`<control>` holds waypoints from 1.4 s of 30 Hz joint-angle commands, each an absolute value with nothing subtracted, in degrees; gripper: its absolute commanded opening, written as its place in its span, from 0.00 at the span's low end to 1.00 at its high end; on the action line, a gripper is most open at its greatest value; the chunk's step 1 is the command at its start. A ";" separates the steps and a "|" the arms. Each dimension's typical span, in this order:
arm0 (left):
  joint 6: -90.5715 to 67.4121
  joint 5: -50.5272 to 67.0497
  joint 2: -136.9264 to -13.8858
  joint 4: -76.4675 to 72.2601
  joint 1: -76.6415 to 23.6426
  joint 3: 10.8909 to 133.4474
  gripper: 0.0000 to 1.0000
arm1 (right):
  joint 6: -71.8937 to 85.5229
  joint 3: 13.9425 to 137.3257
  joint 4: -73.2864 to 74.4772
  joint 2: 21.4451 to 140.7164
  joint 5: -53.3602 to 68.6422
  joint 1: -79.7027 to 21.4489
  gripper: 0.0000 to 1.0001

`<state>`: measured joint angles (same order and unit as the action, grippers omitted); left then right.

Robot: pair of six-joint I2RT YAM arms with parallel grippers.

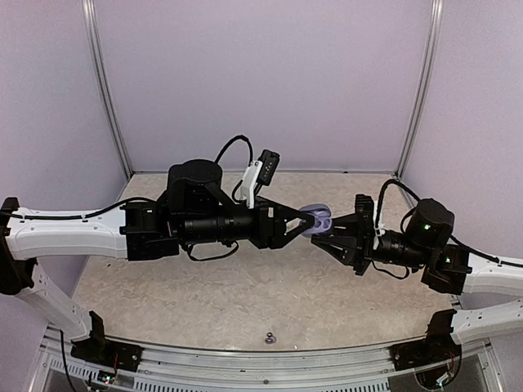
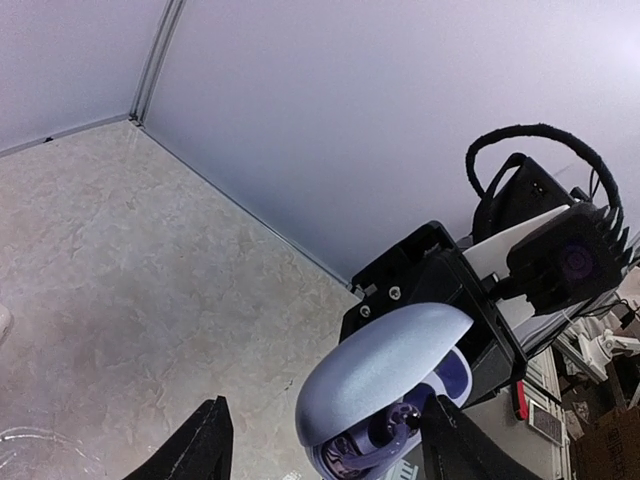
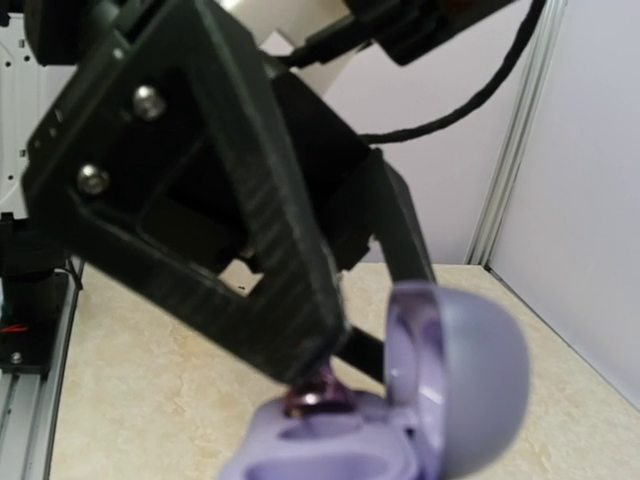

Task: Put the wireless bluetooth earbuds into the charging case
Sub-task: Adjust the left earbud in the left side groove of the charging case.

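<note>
Two robot arms meet in mid-air above the beige table [image 1: 204,294], with a lavender charging case [image 1: 319,219] suspended between them; the case is well clear of the tabletop, near the middle of the workspace and slightly towards the right arm's side. The right gripper [image 1: 325,235] is clenched on the case's lower half and holds it up with the hinged lid [image 2: 385,365] thrown open; from the right wrist camera the lid rises at the right while the base [image 3: 330,450] lies along the bottom edge. The left gripper [image 1: 304,222] reaches in from the opposite side with its jaws released; its two black fingers [image 2: 205,445] stand apart in its own wrist view, the case's domed lid showing between them and closer to the right-hand one. In the right wrist view, the tip of one left finger [image 3: 280,300] presses against a small glossy purple earbud [image 3: 315,400] at the rim of the base; whether the earbud is fully seated in its well cannot be told. A tiny dark object [image 1: 267,336] lies alone on the table near the front rail, too small to identify.
</note>
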<state>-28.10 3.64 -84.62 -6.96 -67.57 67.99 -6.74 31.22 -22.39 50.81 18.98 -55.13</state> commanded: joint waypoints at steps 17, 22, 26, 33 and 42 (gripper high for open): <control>-27.40 2.39 -84.52 -5.98 -66.02 65.14 0.55 | -6.18 30.68 -25.06 48.63 18.24 -55.81 0.00; -26.65 1.30 -84.46 -4.94 -66.11 64.70 0.53 | -6.06 30.42 -25.14 47.92 17.80 -55.80 0.00; -26.25 0.83 -84.79 -4.77 -66.38 64.73 0.52 | -5.98 30.32 -25.52 47.90 17.88 -55.74 0.00; -25.59 0.22 -86.08 -3.78 -66.95 65.94 0.51 | -5.96 30.11 -25.75 47.66 18.28 -55.81 0.00; -24.30 -1.74 -87.91 -1.35 -67.87 67.70 0.51 | -5.89 30.06 -25.66 47.59 18.34 -55.77 0.00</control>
